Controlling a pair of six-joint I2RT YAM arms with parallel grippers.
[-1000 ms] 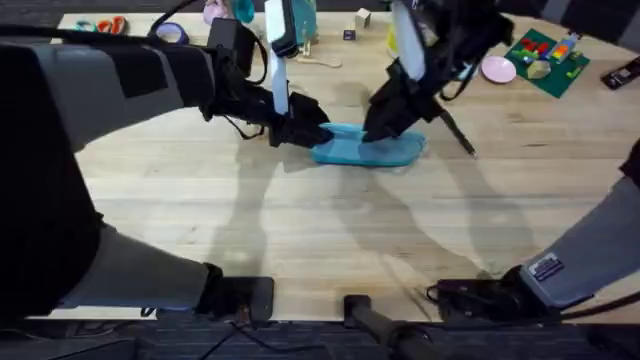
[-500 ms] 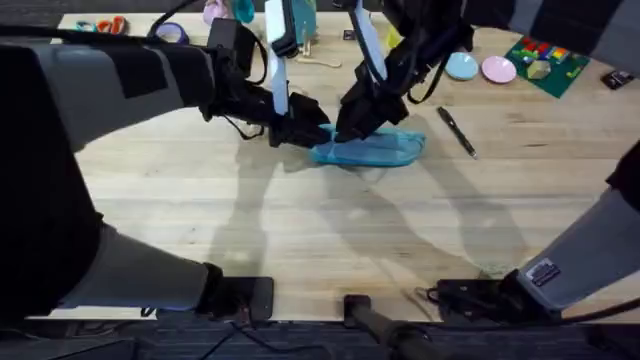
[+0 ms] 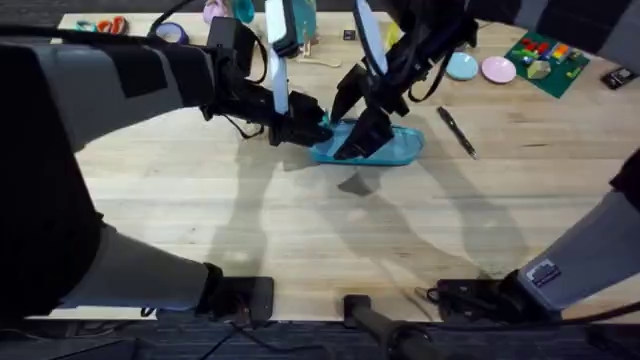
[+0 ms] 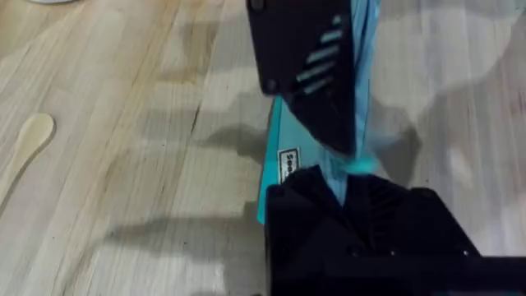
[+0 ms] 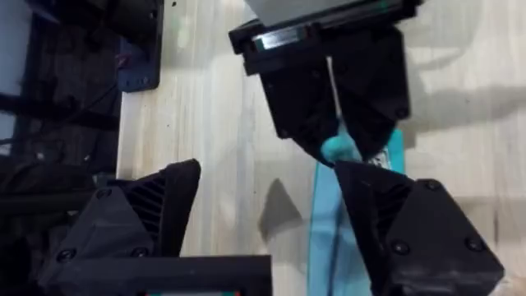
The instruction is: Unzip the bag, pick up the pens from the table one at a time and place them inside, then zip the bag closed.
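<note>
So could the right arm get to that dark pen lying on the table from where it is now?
Probably yes. The pen lies in the open on the table, just right of the bag, with nothing over it, and the right gripper is open.

blue bag (image 3: pixel 385 147) mid-table, pen (image 3: pixel 457 131) beside

1. The left end of the bag (image 3: pixel 385 148) is covered by the left gripper (image 3: pixel 312 130) in the overhead view, so the grip there cannot be made out.
2. The zipper line is masked by the right gripper (image 3: pixel 352 137) above the bag's middle; whether it is open cannot be told.
3. In the left wrist view, the small label (image 4: pixel 288 164) on the bag is too small to be read.
</note>
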